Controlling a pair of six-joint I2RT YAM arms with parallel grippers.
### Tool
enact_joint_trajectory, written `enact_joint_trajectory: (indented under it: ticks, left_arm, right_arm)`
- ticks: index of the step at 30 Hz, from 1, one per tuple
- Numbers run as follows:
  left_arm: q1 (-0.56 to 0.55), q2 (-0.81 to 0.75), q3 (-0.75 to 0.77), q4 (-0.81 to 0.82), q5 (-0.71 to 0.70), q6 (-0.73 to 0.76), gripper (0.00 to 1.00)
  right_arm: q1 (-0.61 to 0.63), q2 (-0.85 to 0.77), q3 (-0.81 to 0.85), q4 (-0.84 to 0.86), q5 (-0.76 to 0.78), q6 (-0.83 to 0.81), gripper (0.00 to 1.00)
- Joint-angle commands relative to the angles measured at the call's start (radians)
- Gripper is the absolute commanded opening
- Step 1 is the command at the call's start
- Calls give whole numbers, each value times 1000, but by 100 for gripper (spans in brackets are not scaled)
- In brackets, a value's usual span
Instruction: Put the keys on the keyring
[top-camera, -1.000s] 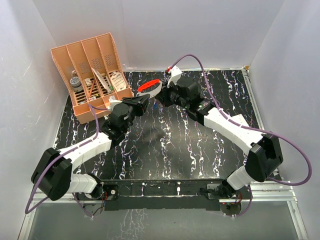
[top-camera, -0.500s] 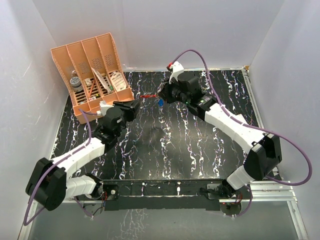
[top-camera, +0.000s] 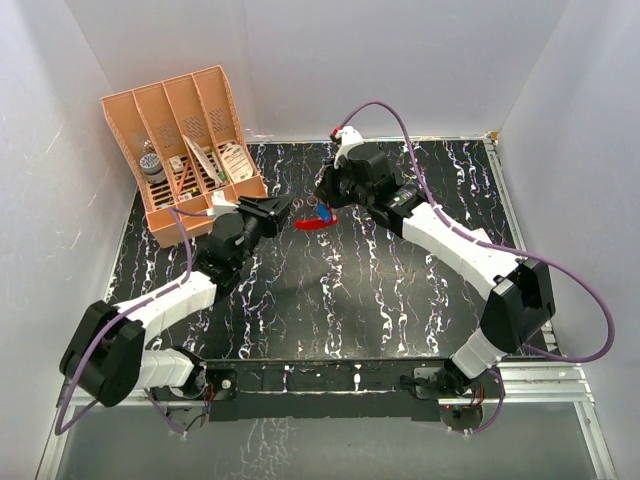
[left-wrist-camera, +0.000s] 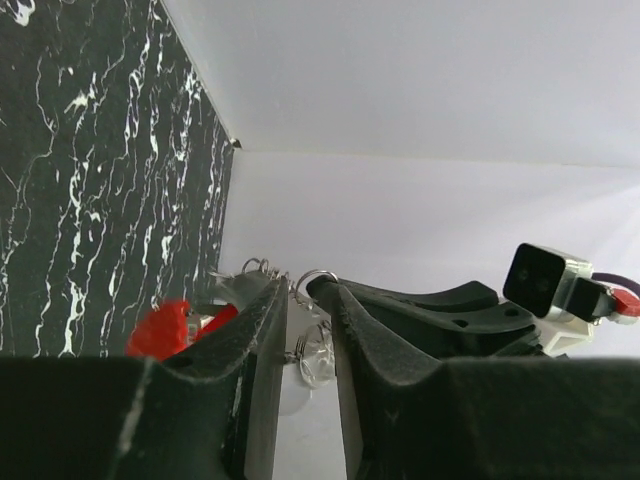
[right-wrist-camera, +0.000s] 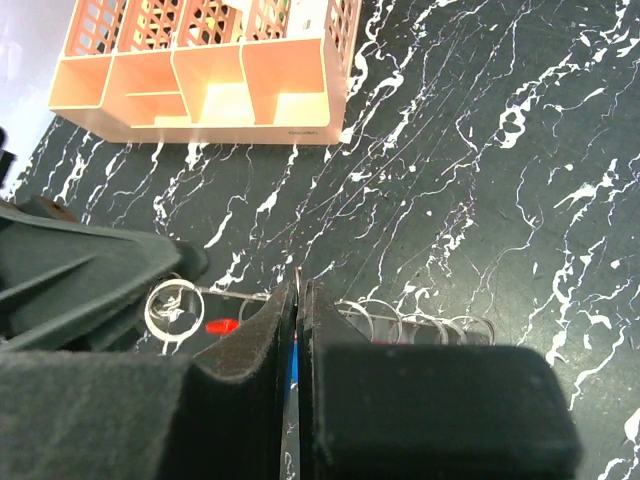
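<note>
My left gripper (top-camera: 283, 208) and right gripper (top-camera: 323, 200) meet above the back middle of the table. The keyring's red loop (top-camera: 312, 222) hangs between them, with the blue key (top-camera: 322, 212) just above it. In the left wrist view my left gripper (left-wrist-camera: 298, 290) is slightly open at the keyring's whitish tag (left-wrist-camera: 318, 355) and its small silver rings; the red loop (left-wrist-camera: 160, 328) shows to the left. In the right wrist view my right gripper (right-wrist-camera: 300, 285) is shut on the blue key (right-wrist-camera: 293, 365), held edge-on beside a row of silver rings (right-wrist-camera: 415, 318). I cannot pick out the red-headed key.
An orange slotted organiser (top-camera: 185, 150) with small items stands at the back left; it also shows in the right wrist view (right-wrist-camera: 205, 90). The black marbled table (top-camera: 350, 300) is walled in by white panels.
My left gripper swung back right toward the right gripper. The red loop dropped lower and now hangs between the two grippers. The right gripper shifted slightly.
</note>
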Motion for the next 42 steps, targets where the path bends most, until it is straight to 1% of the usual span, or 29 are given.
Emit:
enact_joint_trajectory:
  ticks: [1,4,9,14,17,19,29,34,39,42]
  left_arm:
    - [3,29,-19,140,95,-25,22]
    - [3,0,-23,119,91,-22,22]
    - [3,-103,-13,-3,40,33,22]
    - [3,-151,-14,-36,33,46,22]
    - [3,-151,-6,-42,43,54,22]
    - [3,-136,-4,-40,53,44,22]
    - [-5,11,-14,101,114,-4,23]
    - [-7,64,-7,136,133,-23,25]
    - [-7,119,1,205,159,-59,27]
    - [-8,181,15,283,186,-70,27]
  right_arm:
    - [-3,-3,68,79,0,63,0]
    - [-3,17,92,69,4,73,0]
    - [-4,58,132,53,7,91,0]
    - [-11,93,164,50,0,112,0]
    - [-14,104,172,61,-14,126,0]
    - [-15,110,179,62,-18,133,0]
    - [-15,105,189,75,-28,152,0]
    - [-15,94,174,86,-34,157,0]
    - [-15,84,160,96,-60,162,0]
    - [-15,77,150,101,-63,162,0]
